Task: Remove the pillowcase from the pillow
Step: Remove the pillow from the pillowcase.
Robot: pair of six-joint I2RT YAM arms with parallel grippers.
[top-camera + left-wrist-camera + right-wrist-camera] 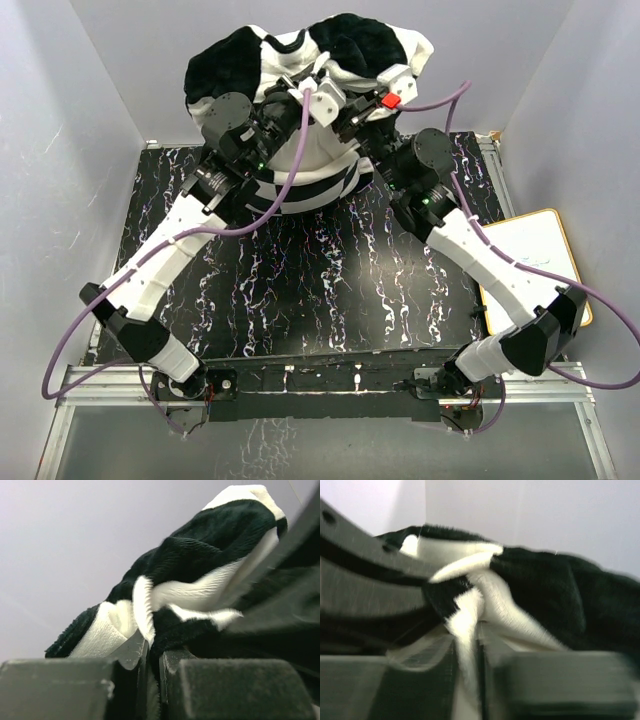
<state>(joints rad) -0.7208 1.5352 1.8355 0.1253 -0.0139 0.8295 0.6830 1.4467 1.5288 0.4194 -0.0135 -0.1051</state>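
The black-and-white pillowcase is bunched up high at the far edge of the table, held in the air by both arms. My left gripper is shut on a fold of the pillowcase, with plush pinched between its fingers. My right gripper is starting to open on another fold of the pillowcase, white plush between its fingers. The off-white pillow shows below the wrists, part hidden by the arms and the cover.
The table has a black marbled top. A white board with an orange rim lies at the right edge. Grey walls close in the back and both sides. Purple cables loop off both arms.
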